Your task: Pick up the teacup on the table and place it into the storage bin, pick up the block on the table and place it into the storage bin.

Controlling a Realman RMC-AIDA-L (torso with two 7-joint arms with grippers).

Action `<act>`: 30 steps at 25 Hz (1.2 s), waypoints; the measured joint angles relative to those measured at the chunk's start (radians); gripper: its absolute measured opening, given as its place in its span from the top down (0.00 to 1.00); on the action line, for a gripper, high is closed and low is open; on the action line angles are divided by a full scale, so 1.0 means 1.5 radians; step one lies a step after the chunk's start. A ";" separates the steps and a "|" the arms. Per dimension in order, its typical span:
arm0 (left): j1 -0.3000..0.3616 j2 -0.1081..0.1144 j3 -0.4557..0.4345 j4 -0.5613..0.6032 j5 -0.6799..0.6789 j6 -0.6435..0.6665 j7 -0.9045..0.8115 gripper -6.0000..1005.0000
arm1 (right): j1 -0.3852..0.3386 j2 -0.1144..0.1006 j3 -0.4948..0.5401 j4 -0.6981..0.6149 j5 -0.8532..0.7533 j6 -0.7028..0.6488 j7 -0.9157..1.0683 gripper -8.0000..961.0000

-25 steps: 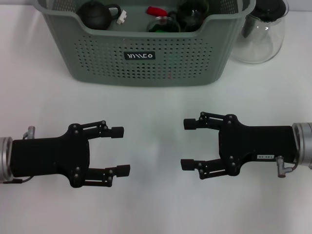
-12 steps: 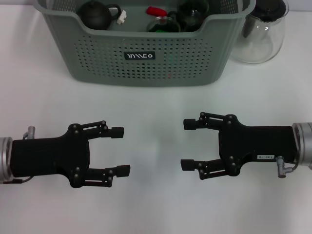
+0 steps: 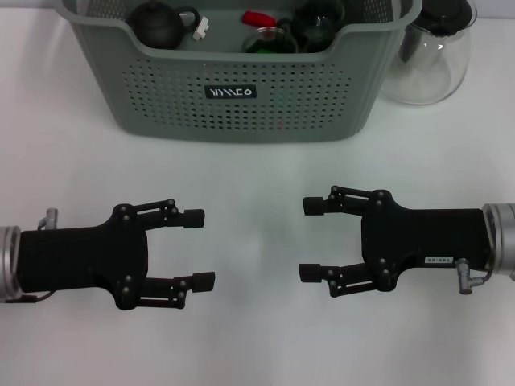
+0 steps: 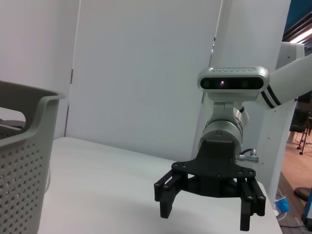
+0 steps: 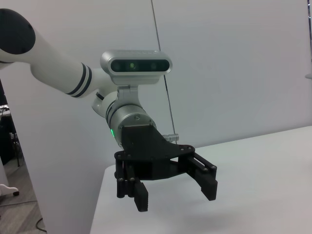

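- Bin (image 3: pixel 241 88) cut off at the top of the head view; only its front wall and part of the inside show. In the left wrist view just one corner of the bin (image 4: pixel 27 146) is in frame.
- Inside the bin — a dark round teapot (image 3: pixel 158 24) at the left, a small white piece (image 3: pixel 200 28) beside it, something red (image 3: pixel 259 18), dark glassware (image 3: pixel 310 24) toward the right. The glass pieces overlap, hard to tell apart. Cannot make out a teacup or block for certain.
- Glass jug (image 3: pixel 430 52) with dark lid, just right of the bin, cut off at the top.
- Left gripper (image 3: pixel 199 249) low over the bench at near left, jaws wide, holding nothing. Also seen from the right wrist camera (image 5: pixel 173 190), facing it.
- Right gripper (image 3: pixel 310 239) at near right, jaws wide, nothing between them; seen again in the left wrist view (image 4: pixel 209 207).
- The grippers point at each other, apart, both well in front of the bin.
- Bench (image 3: pixel 257 177) plain white.
- Room — pale wall panels behind the arms; bits of floor and clutter at the edges, too cut off to name.
- Black label (image 3: pixel 230 92) on the bin front, white lettering, not clearly readable.
- Small white tag (image 3: pixel 438 259) on the right gripper body, text too small to read.
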 joint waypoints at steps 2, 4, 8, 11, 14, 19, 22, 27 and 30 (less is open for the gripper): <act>0.000 0.000 0.000 0.000 0.000 0.000 0.000 0.18 | 0.000 0.000 0.000 0.000 0.000 0.000 0.000 0.02; 0.000 0.000 0.000 0.000 0.000 0.000 0.000 0.18 | 0.000 0.000 0.000 0.000 0.000 0.000 0.000 0.02; 0.000 0.000 0.000 0.000 0.000 0.000 0.000 0.18 | -0.001 0.000 0.000 0.000 0.000 0.000 0.000 0.02; 0.000 0.000 0.000 0.000 0.000 0.000 0.000 0.18 | -0.002 0.000 0.000 0.000 0.000 -0.001 0.000 0.02; 0.001 0.001 -0.011 0.002 0.000 0.009 0.000 0.18 | -0.006 -0.002 0.011 -0.002 0.007 -0.017 0.000 0.02; 0.013 0.005 -0.105 0.039 -0.007 0.061 0.000 0.18 | -0.036 -0.012 0.104 -0.026 0.044 -0.078 -0.005 0.02; 0.021 0.014 -0.234 0.030 -0.072 0.074 -0.007 0.18 | -0.067 -0.013 0.219 -0.031 0.122 -0.102 -0.004 0.02; 0.020 0.021 -0.433 -0.072 -0.235 0.055 -0.070 0.18 | -0.094 -0.001 0.371 0.057 0.323 -0.120 0.005 0.02; 0.017 0.020 -0.527 -0.149 -0.323 0.010 -0.146 0.18 | -0.086 0.000 0.398 0.126 0.408 -0.126 0.004 0.02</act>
